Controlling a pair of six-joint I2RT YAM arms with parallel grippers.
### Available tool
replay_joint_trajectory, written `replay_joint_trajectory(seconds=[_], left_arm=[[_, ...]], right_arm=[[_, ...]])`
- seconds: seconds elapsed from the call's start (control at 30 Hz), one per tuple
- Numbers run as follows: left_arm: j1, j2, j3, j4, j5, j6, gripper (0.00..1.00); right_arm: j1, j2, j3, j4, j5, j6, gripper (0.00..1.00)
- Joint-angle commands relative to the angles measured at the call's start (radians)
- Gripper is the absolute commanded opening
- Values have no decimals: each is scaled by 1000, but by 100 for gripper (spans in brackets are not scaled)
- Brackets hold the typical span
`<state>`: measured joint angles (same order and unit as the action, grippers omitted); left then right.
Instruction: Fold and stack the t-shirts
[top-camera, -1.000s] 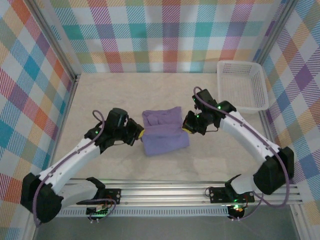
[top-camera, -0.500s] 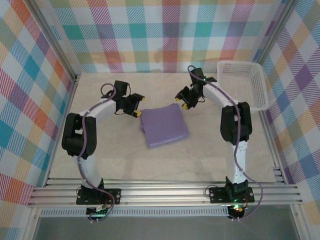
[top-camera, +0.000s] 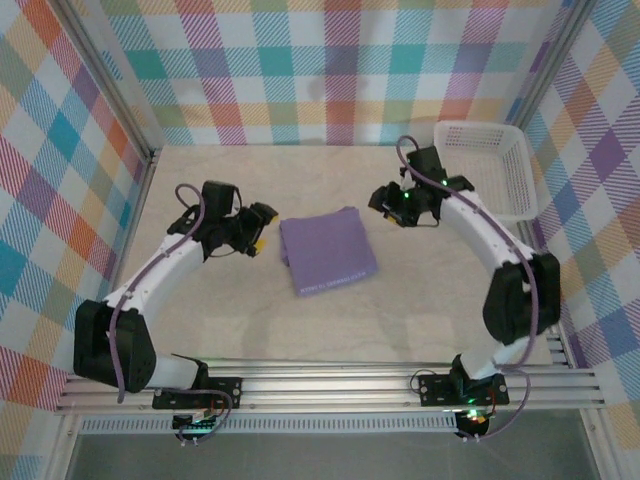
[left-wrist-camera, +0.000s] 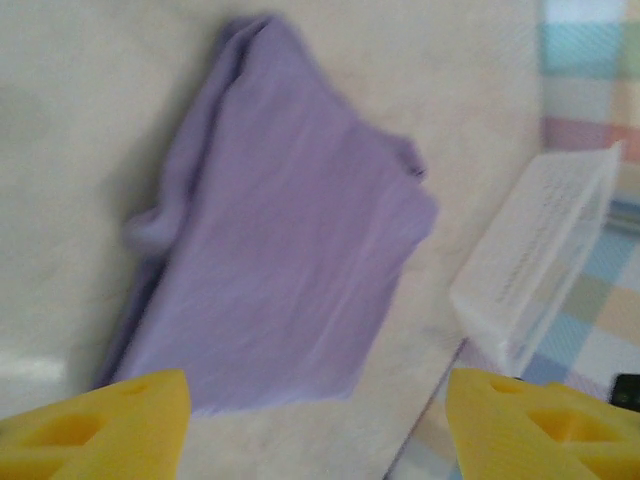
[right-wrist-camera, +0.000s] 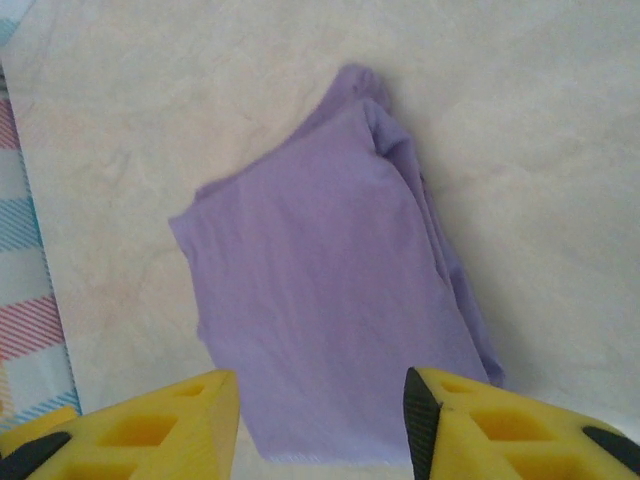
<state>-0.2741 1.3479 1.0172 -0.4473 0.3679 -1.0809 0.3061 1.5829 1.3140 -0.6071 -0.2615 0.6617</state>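
The folded t-shirt (top-camera: 328, 250) lies flat between my left gripper (top-camera: 258, 230) and right gripper (top-camera: 383, 202), just beside each; both are spread wide, empty.

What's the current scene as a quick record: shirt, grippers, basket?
t-shirt: lavender, folded to a rough rectangle, flat on the table
left gripper: open, empty, left of the t-shirt, apart from it
right gripper: open, empty, off the t-shirt's far right corner, apart
basket: white lattice, far right of table, looks empty
stack: not started, one t-shirt in sight
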Motion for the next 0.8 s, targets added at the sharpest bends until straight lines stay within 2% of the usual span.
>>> replay_joint_trajectory(seconds=[0.0, 0.07, 0.13, 0.2, 0.27, 0.33, 0.37, 0.47, 0.57, 0.6, 0.63, 0.7, 0.77], left_arm=[[-7, -147, -4, -197, -67, 131, 98], [-7, -213, 25, -252, -95, 244, 100], [-7, -228, 110, -377, -203, 352, 100], [-6, -231, 174, -467, -363, 440, 100], [-6, -254, 195, -506, -553, 461, 100], [-5, -297, 176, -484, -708, 464, 100], [-4, -312, 164, -458, -753, 468, 100], [3, -297, 175, -393, -704, 500, 100], [0, -272, 148, -333, -510, 469, 100], [-10, -277, 104, -287, -432, 445, 100], [-38, -281, 75, -259, -413, 436, 100], [-187, -309, 46, -297, -583, 422, 100], [-289, -360, 2, -304, -706, 403, 100]], right_arm=[[-3, -154, -163, 45, 59, -90, 47], [-4, -263, -227, 34, 149, -122, 54], [-2, -334, -231, -16, 248, -153, 98], [-4, -375, -203, -81, 395, -170, 100], [-3, -413, -205, -66, 483, -214, 100], [-3, -466, -228, -23, 569, -241, 100], [-3, -484, -240, 11, 575, -265, 100], [-3, -439, -203, 12, 526, -302, 100], [9, -375, -172, -26, 454, -286, 100], [13, -396, -204, -9, 454, -275, 100], [16, -425, -242, 14, 453, -265, 100], [16, -496, -312, 51, 447, -245, 100], [15, -531, -344, 65, 415, -241, 100]])
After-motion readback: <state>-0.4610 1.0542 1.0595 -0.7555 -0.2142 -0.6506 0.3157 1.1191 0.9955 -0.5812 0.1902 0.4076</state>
